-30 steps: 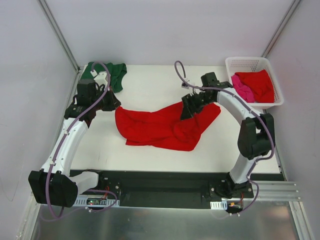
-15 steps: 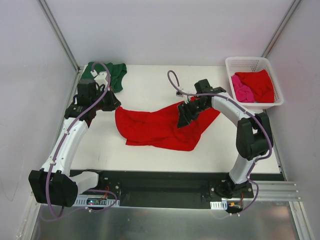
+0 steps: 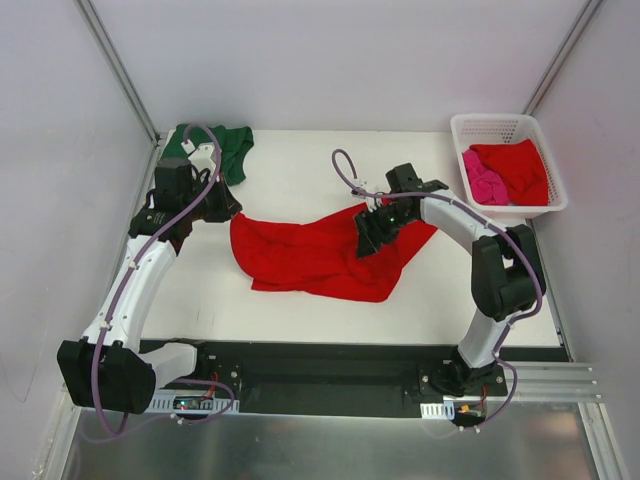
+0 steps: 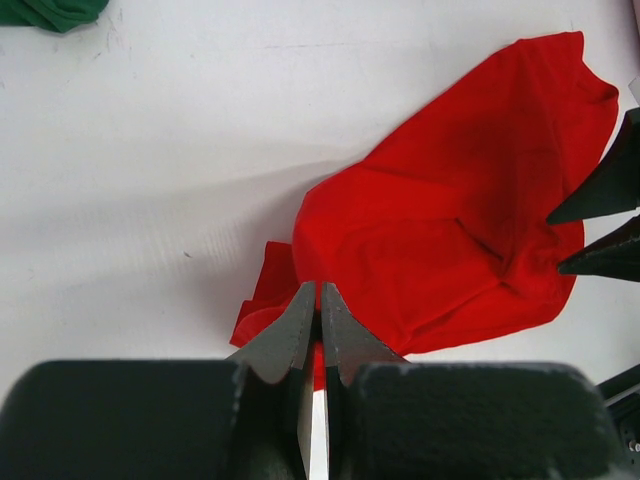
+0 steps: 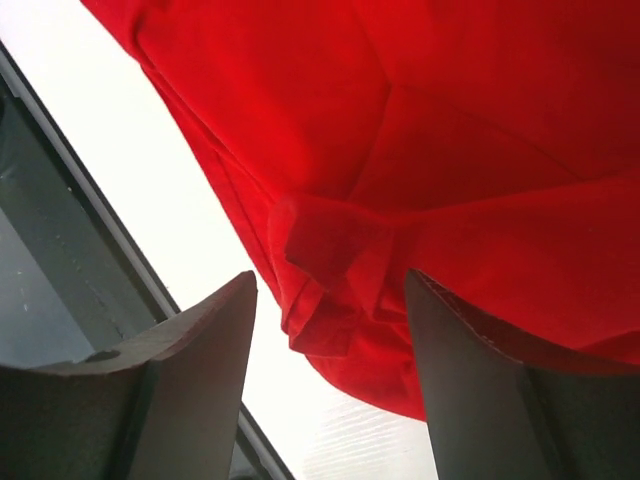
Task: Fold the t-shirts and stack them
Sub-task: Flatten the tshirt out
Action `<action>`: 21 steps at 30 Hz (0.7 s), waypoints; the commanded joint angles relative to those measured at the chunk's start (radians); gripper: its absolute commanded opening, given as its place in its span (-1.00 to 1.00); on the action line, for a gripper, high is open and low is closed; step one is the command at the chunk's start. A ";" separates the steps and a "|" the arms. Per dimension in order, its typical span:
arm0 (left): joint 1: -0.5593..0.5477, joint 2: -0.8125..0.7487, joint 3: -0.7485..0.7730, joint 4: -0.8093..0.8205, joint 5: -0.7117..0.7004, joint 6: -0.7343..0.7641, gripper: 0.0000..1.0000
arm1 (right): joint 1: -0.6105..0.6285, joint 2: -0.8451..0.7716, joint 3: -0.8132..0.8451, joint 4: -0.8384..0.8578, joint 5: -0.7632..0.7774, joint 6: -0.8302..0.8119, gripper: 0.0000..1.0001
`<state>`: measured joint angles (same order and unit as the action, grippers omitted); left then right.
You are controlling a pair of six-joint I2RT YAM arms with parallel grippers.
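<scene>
Back-left on worktop (image 3: 300, 180): dark green t-shirt (image 3: 228, 148), bunched. Left gripper (image 4: 318, 290) jaws together, pinching left edge of red t-shirt (image 3: 300, 255), which is spread mid-worktop. Right gripper (image 5: 330, 283) jaws apart, straddling its bunched fold. Far right, basket (image 3: 497, 124) holds second red tee (image 3: 520, 165) and pink tee (image 3: 483, 182).

No text, label, brand, number or sign can be read in any of the views. Nothing legible is made out on the red t-shirt (image 3: 300, 255), on the dark green t-shirt (image 3: 235, 150), on the white basket (image 3: 490, 118), or on the bare table (image 3: 300, 180). The arm housings and the small boards at their bases are seen only at a size too small for any marking to be told.
</scene>
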<state>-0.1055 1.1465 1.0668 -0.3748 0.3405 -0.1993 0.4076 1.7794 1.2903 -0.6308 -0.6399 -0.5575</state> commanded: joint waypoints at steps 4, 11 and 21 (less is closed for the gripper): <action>-0.007 -0.010 -0.002 0.014 0.006 0.017 -1.00 | -0.003 0.009 0.081 0.025 0.009 0.002 0.24; -0.007 -0.007 -0.007 0.014 -0.003 0.021 -1.00 | -0.004 0.040 0.115 0.020 -0.009 0.001 0.19; -0.006 -0.001 -0.005 0.014 -0.005 0.024 -1.00 | -0.003 0.061 0.107 0.023 -0.029 -0.002 0.13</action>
<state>-0.1055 1.1465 1.0664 -0.3752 0.3393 -0.1928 0.4076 1.8381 1.3678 -0.6128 -0.6323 -0.5575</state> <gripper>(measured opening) 0.008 0.571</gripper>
